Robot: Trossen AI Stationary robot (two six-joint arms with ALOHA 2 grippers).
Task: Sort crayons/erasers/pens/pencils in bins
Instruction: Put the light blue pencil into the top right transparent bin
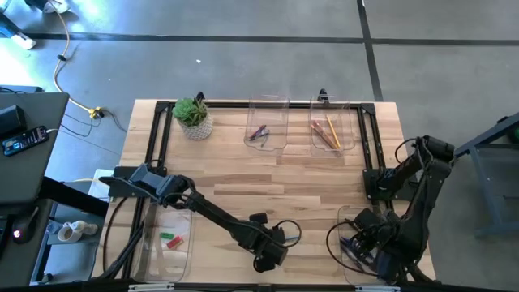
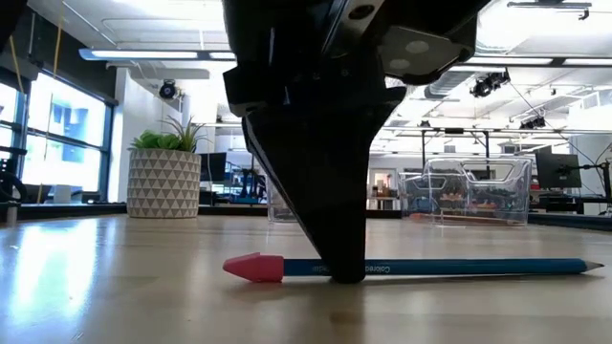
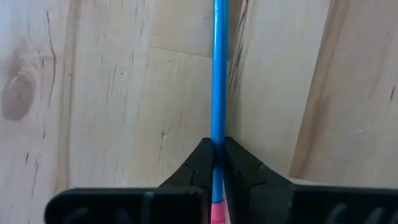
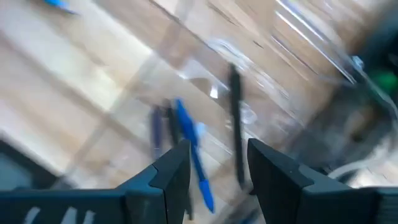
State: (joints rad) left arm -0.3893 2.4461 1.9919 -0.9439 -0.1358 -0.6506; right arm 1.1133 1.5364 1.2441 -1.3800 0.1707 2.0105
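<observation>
A long bright blue stick (image 2: 459,268) with a pink end (image 2: 253,268) lies flat on the wooden table near its front edge. My left gripper (image 1: 266,261) stands over it and is shut on it; the stick also shows in the left wrist view (image 3: 217,62). My right gripper (image 4: 217,168) is open and empty above the near right clear bin (image 1: 349,219), which holds a blue pen (image 4: 193,149) and a black pen (image 4: 236,124). My left gripper pinches the blue stick between its two fingers, a short way from the pink end (image 3: 216,134). The fingers (image 2: 346,272) point down from above and lie across the stick. The stick lies level on the table.
The near left bin (image 1: 166,239) holds red and green erasers. Two far bins hold short crayons (image 1: 259,132) and orange pencils (image 1: 326,134). A potted plant (image 1: 193,118) stands at the far left. A black frame runs along the table's left, far and right sides.
</observation>
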